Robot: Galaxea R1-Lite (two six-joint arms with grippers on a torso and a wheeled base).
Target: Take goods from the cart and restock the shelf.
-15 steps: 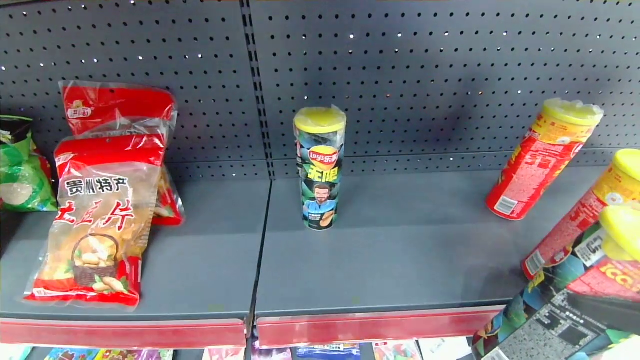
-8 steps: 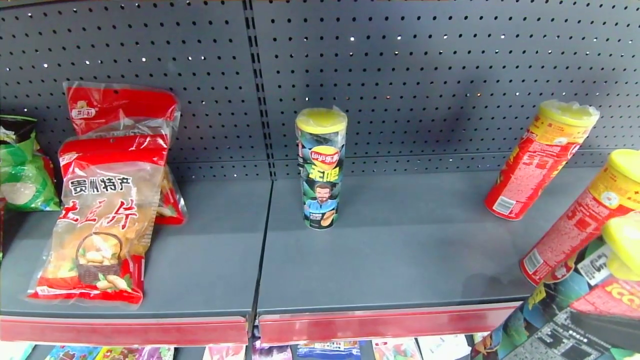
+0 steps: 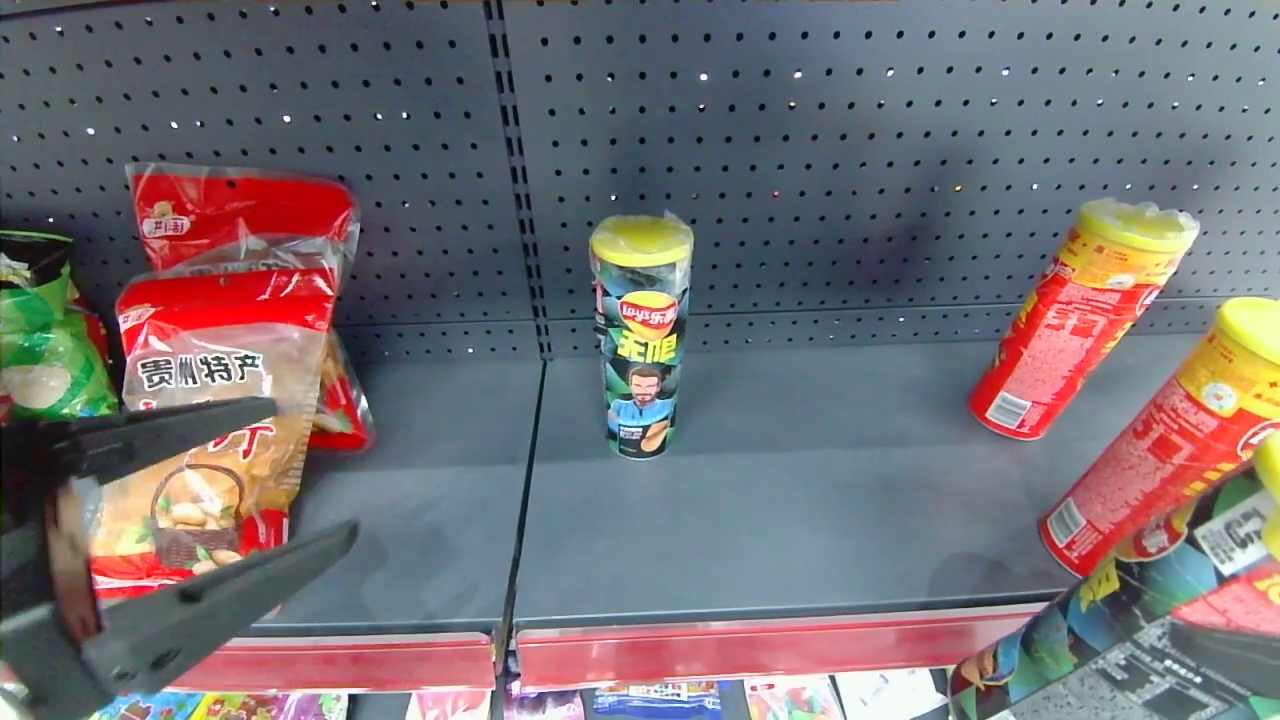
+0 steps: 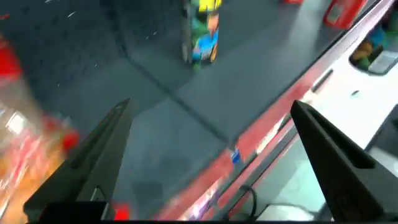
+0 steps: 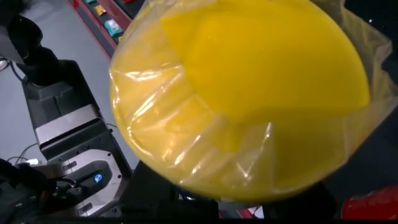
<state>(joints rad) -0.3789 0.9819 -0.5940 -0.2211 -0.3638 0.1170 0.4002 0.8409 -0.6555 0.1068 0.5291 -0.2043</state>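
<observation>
**A:** Where's the can we're stocking?

**B:** The dark can (image 3: 1100, 640) is low on the right, out in front of the shelf (image 3: 800, 520) and not yet on it; a dark finger crosses its side and nothing else bears it, so I judge the right gripper (image 3: 1228, 648) to be clamped on it.

**A:** How does it lie?

**B:** Tilted; its long axis runs from the base, down below the shelf's red lip, up to the yellow lid (image 5: 249, 93) on the robot's right; the lid sits close before the right wrist camera; it would need to come upright before it can stand.

**A:** And the open spot?

**B:** Up and to the left of the can; there is bare board between the upright can (image 3: 641, 335) in the middle and two leaning ones, the far red can (image 3: 1085, 318) and the near red can (image 3: 1165, 440); the near one overlaps the dark can in the head view; touching or apart, I cannot tell; it looks the likeliest to get knocked.

**A:** Which arm is nearer?

**B:** The right, plainly; the left gripper (image 3: 310, 468) is well apart on the left, fingers spread wide and empty, in front of the snack bag (image 3: 215, 340).

**A:** And how does the can look?

**B:** A dark wrap with green and blue patches and a black-and-white printed block; the lid sits under crinkled clear film; probably a stiff, light tube.
</observation>
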